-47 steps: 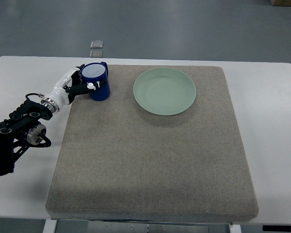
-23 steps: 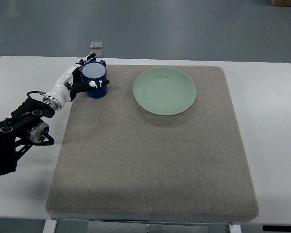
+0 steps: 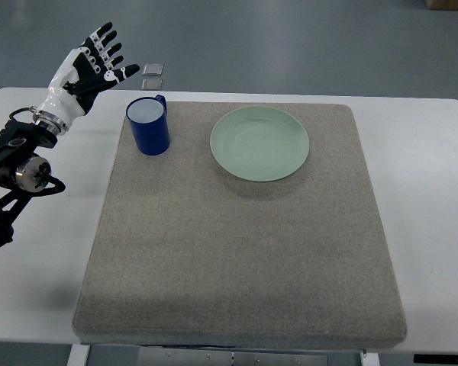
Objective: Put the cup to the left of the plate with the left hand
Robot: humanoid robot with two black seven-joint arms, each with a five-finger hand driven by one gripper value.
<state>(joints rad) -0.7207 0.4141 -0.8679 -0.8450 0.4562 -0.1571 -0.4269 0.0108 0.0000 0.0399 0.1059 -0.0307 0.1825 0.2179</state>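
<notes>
The blue cup [image 3: 148, 126] stood upright on the grey mat [image 3: 237, 252], near the mat's far left corner and to the left of the green plate [image 3: 259, 143], apart from it with bare mat between. The left robot hand [image 3: 88, 69] was raised clear of the cup, up and to its left, fingers spread and holding nothing; its black arm entered from the picture's left edge over the white counter [image 3: 431, 221]. Nothing stood between the cup and the plate. Two small pale square items [image 3: 152, 75] lay on the grey floor [image 3: 290, 46] beyond the counter's far edge. No brand, label or legible writing was observed on any item.
</notes>
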